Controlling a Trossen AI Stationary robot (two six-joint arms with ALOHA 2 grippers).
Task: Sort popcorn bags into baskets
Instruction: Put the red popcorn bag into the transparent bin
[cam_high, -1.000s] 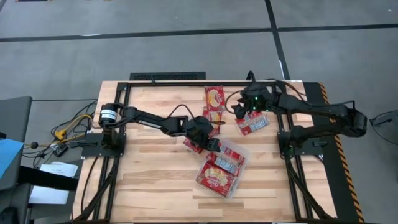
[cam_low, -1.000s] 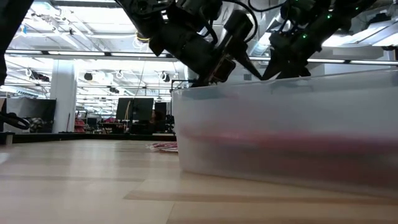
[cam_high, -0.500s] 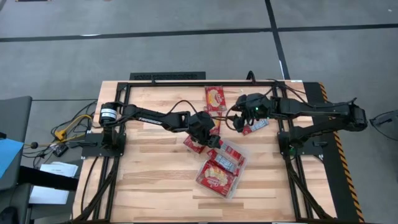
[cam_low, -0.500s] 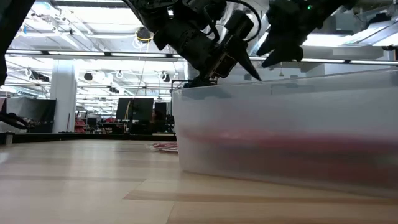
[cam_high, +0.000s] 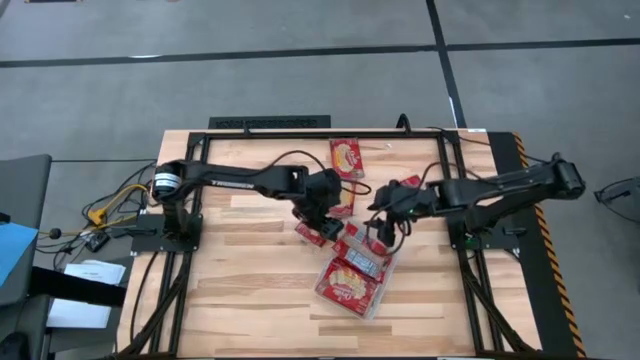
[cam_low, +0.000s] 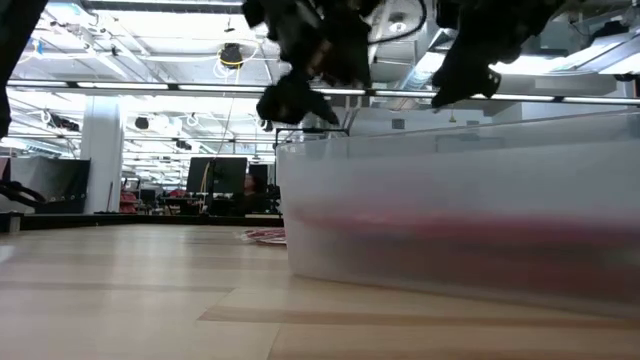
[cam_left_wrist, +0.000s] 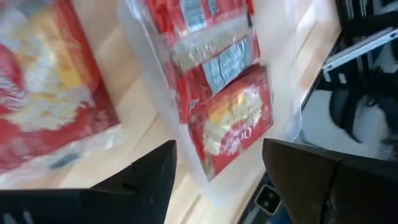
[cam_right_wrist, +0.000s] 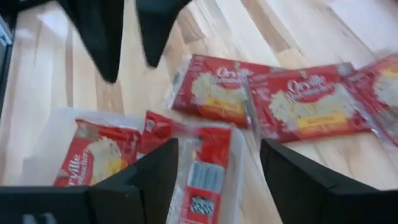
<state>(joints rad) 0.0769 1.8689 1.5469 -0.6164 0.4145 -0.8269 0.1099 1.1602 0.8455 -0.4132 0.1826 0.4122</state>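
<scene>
Wooden table, clear basket, popcorn bags

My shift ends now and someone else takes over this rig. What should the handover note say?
Left gripper: open, empty, over the loose bags beside the tray.
Right gripper: open, empty, above the tray's far end.
Done: at least two bags lie in the tray.
Left: at least three loose bags on the table, to go into the tray.
</scene>
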